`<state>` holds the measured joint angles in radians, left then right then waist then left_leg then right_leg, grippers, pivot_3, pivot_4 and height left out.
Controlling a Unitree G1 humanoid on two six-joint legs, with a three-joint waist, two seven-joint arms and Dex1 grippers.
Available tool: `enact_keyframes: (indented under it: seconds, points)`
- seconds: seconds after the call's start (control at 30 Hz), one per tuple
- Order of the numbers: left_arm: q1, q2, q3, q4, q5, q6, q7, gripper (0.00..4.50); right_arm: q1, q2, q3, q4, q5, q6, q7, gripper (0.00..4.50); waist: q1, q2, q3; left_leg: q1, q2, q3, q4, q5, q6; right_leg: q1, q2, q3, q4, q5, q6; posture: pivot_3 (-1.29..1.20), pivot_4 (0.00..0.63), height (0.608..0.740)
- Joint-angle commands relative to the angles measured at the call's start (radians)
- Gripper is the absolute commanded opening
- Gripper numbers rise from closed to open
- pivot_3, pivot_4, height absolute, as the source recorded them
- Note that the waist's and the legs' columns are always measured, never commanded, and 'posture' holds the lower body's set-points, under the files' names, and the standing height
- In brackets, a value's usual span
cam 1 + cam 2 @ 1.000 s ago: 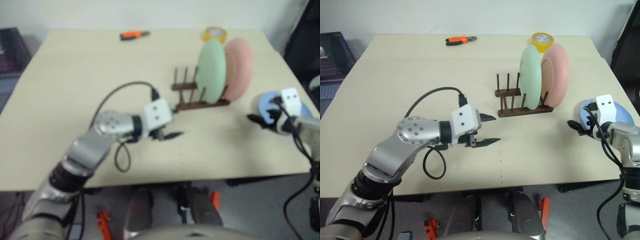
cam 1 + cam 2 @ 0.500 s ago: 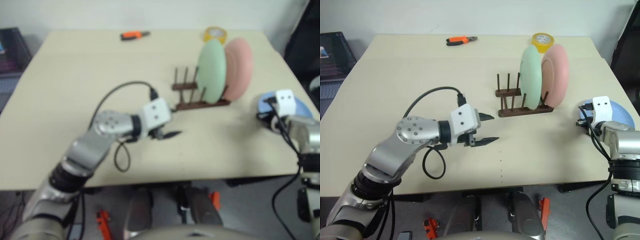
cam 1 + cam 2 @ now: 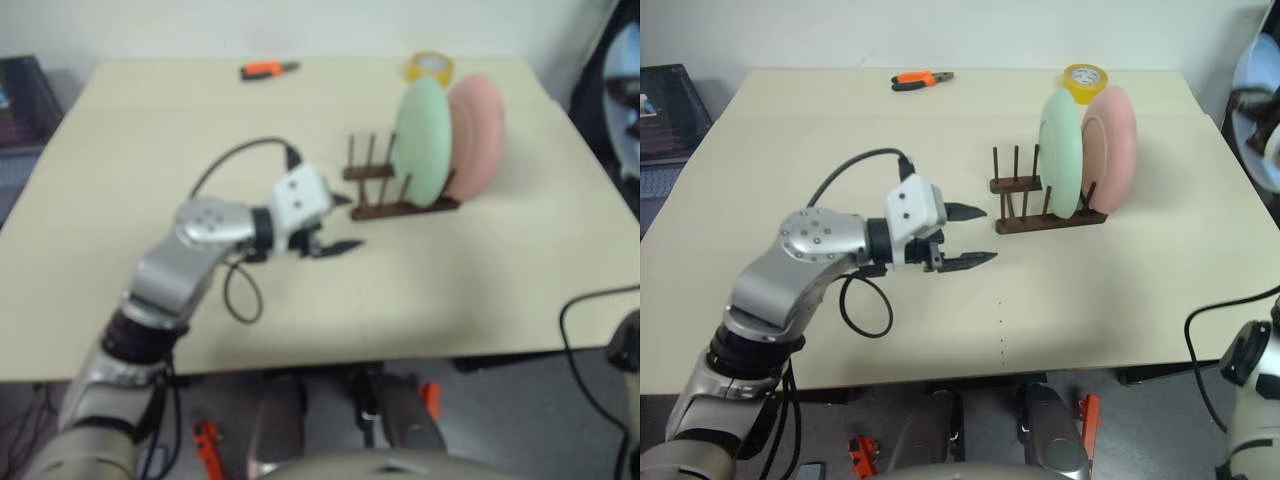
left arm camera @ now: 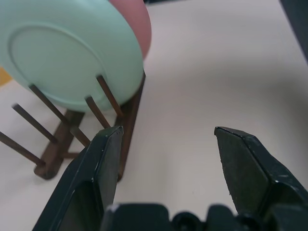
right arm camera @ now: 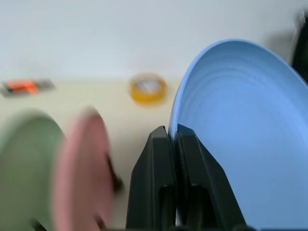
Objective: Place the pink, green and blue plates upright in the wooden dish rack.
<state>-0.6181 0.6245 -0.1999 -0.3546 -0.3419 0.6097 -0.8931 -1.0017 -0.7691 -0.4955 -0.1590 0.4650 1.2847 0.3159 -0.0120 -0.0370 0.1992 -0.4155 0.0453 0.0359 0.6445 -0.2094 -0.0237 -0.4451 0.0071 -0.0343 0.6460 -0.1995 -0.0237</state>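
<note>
Matte plastic blue plate [image 5: 240, 139], green plate [image 3: 1060, 155], pink plate [image 3: 1110, 150] — dark wooden dish rack [image 3: 1025, 205], smooth pale table [image 3: 1120, 290].

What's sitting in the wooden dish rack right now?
The green plate and pink plate stand upright in the wooden dish rack; the green one covers part of the pink. The near slots are empty.

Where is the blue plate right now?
The blue plate is up in the air at the table's far right, pinched by the right pincer, above and right of the pink plate.
</note>
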Motion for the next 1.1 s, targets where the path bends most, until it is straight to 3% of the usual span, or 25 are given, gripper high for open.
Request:
enact_keyframes:
  seconds: [0.03,0.17,0.37,0.6,1.1]
  points:
    - [-0.009,-0.009,0.124,-0.016,-0.132,0.040,-0.030,3.35,-0.174,0.076,-0.024,-0.057,0.119,-0.008,0.008,0.02,-0.007,0.000,0.000,0.000,0.000,0.000,0.000,0.000,0.000,0.000,0.000,0.000,0.000,0.000,0.000,0.00,0.150,0.740]
    - [0.033,0.001,0.233,-0.022,-0.250,0.107,-0.025,3.35,-0.318,0.273,-0.078,0.001,0.295,-0.056,0.040,0.02,-0.019,0.000,0.000,0.000,0.003,-0.002,0.000,0.000,0.000,0.000,0.003,-0.001,0.001,0.000,0.000,0.00,0.150,0.740]
    - [0.158,0.060,0.225,-0.118,-0.240,0.124,0.004,3.35,-0.382,0.441,-0.182,0.189,0.507,-0.070,-0.009,0.02,-0.014,0.000,-0.001,0.000,0.002,-0.002,0.001,0.000,0.000,0.001,0.002,-0.001,0.002,0.000,0.000,0.00,0.150,0.740]
    - [0.262,0.064,0.253,-0.227,-0.284,0.171,0.082,3.35,-0.330,0.500,-0.291,0.415,0.674,-0.060,-0.156,0.02,-0.001,0.000,-0.001,-0.001,0.001,-0.001,0.001,0.000,0.000,0.002,-0.004,-0.001,0.000,0.001,0.000,0.00,0.150,0.740]
    - [0.340,0.084,0.274,-0.320,-0.344,0.214,0.170,3.35,-0.221,0.608,-0.198,0.463,0.845,-0.070,-0.306,0.02,-0.001,0.001,-0.001,0.001,0.003,-0.003,0.001,0.000,0.000,0.002,0.004,-0.002,0.001,0.000,-0.001,0.00,0.150,0.740]
